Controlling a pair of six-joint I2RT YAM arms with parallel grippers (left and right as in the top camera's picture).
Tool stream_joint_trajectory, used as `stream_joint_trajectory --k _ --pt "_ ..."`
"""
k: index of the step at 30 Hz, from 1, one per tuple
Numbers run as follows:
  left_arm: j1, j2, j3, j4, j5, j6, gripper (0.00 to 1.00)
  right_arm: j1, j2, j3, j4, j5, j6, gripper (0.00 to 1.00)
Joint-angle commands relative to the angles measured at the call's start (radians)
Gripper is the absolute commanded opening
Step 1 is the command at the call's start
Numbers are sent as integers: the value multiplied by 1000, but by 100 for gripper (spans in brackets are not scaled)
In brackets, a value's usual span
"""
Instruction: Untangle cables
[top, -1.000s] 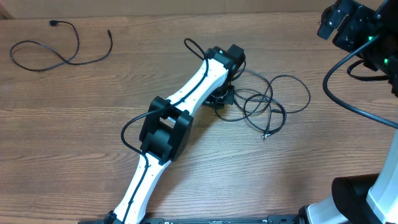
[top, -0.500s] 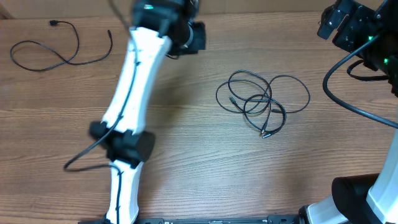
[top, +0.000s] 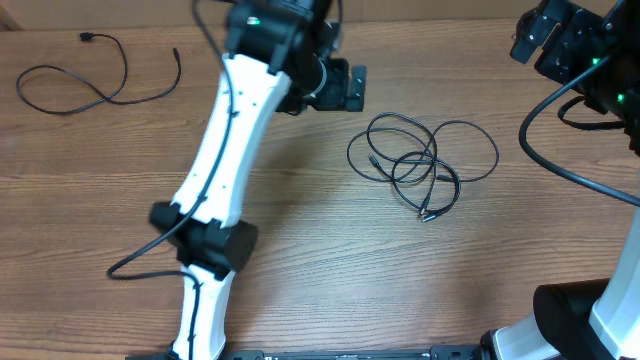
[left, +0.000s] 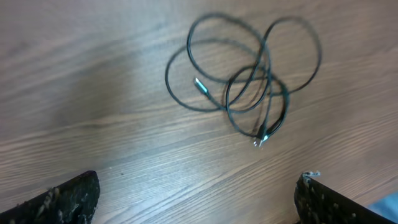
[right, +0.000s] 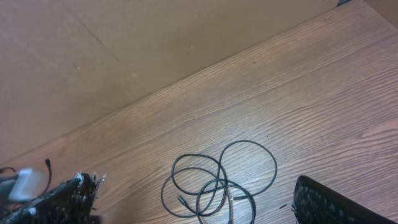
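Step in hand, by my judgement: approach to the tangled cables (top: 420, 165), which lie near my left gripper (left: 198, 202), jaws wide open and empty. My right gripper (right: 193, 208) is open too. Next move requires lowering onto one outer loop (top: 478, 135) only

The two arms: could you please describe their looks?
Left arm: white links, black joints, a thin black cable along it, a green light at the wrist. Right arm: black wrist, green light, looping black cable, white lower link.
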Motion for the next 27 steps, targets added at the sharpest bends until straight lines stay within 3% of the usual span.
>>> stream_joint_trajectory --k 1,3,8,15,23,27 --pt "-21 74 -13 -5 12 14 100 -2 -4 -4 3 18 -5 100" --pt "-35 112 -13 -9 13 15 94 -2 -4 -4 3 18 -5 100" --pt "-98 220 -13 10 62 60 91 -2 -4 -4 3 18 -5 100" --pt "-190 348 -13 86 82 -76 59 -2 -4 -4 3 18 -5 100" --pt "-236 423 -13 239 83 -129 54 -2 -4 -4 3 18 -5 100" --pt "-237 428 -13 268 42 -130 59 -2 -4 -4 3 18 -5 100"
